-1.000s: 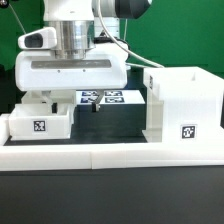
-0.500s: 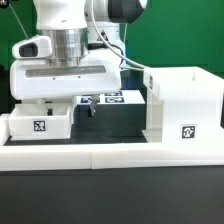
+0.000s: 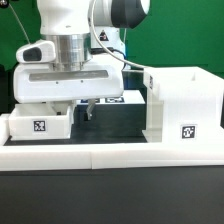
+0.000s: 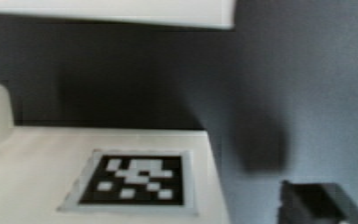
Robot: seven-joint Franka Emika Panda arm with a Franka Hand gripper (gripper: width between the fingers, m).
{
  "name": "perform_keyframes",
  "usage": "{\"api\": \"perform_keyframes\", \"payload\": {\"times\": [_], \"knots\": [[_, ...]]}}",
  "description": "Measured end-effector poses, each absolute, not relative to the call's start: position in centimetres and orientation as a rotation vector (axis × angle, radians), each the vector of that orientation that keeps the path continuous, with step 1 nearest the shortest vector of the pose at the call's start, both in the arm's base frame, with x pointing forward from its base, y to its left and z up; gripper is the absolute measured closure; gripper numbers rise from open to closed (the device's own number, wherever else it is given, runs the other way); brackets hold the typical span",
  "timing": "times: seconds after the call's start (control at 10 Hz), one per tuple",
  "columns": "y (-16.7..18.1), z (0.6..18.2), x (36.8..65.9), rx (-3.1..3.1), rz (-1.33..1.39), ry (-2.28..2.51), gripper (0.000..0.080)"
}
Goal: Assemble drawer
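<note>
1. Arm, white-shelled, with its gripper. Over the last second it sank a little, ending over the tray. This was judged an approach for a pick-up. Nothing was seen held, and the gripper was mostly open.
2. Box housing: tall, square-edged, smooth white plastic, two tags. It stood untouched at the exterior view's right.
3. Tray: shallow, white and tagged, at the exterior view's left.
4. Marker board: thin and flat, behind the tray.
5. Fingertip: dark, and the only one clearly visible.
</note>
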State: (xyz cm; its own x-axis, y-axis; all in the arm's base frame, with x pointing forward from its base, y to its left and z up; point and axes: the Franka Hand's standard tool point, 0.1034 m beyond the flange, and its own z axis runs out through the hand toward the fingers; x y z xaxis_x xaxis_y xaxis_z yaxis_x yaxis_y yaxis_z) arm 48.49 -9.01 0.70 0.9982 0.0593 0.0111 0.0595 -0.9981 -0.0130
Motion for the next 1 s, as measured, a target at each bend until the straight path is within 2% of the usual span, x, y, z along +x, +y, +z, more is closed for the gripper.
{"api": "perform_keyframes", "payload": {"times": [0.1,0.2,0.3,0.4,1.0], "knots": [[-8.94,0.69,48.50,-3.127,-0.017,-0.095,0.0534],[-8.97,0.69,48.49,-3.127,-0.017,-0.095,0.0670],[-8.99,0.69,48.49,-3.127,-0.017,-0.094,0.0670],[-8.99,0.69,48.49,-3.127,-0.016,-0.095,0.0758],[-9.00,0.69,48.48,-3.127,-0.016,-0.095,0.0758]]}}
